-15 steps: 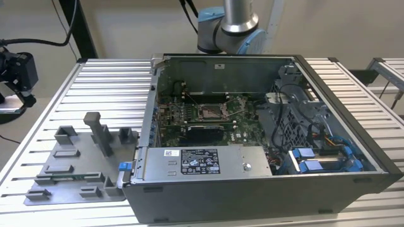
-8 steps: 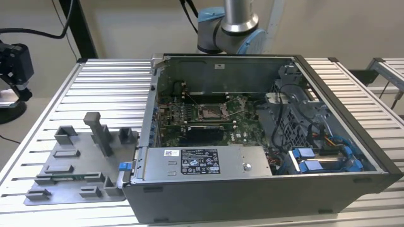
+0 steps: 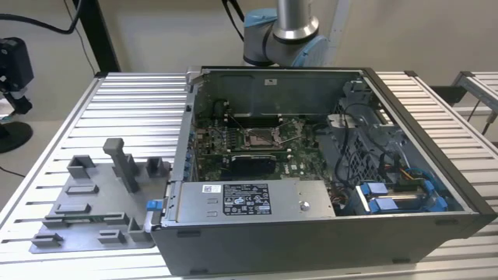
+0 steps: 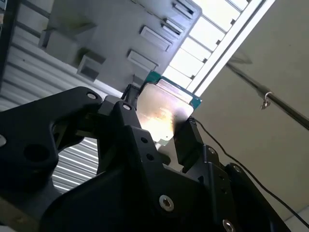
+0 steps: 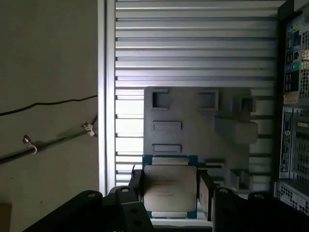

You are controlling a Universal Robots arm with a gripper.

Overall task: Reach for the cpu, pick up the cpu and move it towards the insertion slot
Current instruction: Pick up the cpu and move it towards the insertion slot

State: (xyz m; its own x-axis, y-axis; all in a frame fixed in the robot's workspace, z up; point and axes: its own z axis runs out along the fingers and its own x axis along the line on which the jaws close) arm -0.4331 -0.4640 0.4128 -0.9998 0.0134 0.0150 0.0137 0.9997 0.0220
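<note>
The gripper [image 5: 171, 193] clamps the cpu [image 5: 170, 188] by two opposite edges, its black fingers [image 5: 206, 191] closed narrowly on the silvery square; in both wrist views the chip is carried clear of the grey fixture plate [image 5: 193, 140], which lies behind it on the slatted table [image 5: 193, 48]; a green rim shows round the chip's bright top in the second wrist view, where the cpu [image 4: 161, 113] sits between the fingers [image 4: 186, 140] of the gripper [image 4: 157, 123] with the fixture plate [image 4: 111, 34] beyond. In the exterior view, the fixture plate [image 3: 86, 210] rests on the table [image 3: 132, 111] with its grey blocks standing upright; the open computer case [image 3: 327, 233] stands just beside the plate, on the exterior view's right of it; the insertion slot [image 3: 258, 137], a silver frame with a dark centre, lies inside that case on the green board, well apart from the plate; the case's edge [image 5: 292, 145] also flanks the plate in the first wrist view.
</note>
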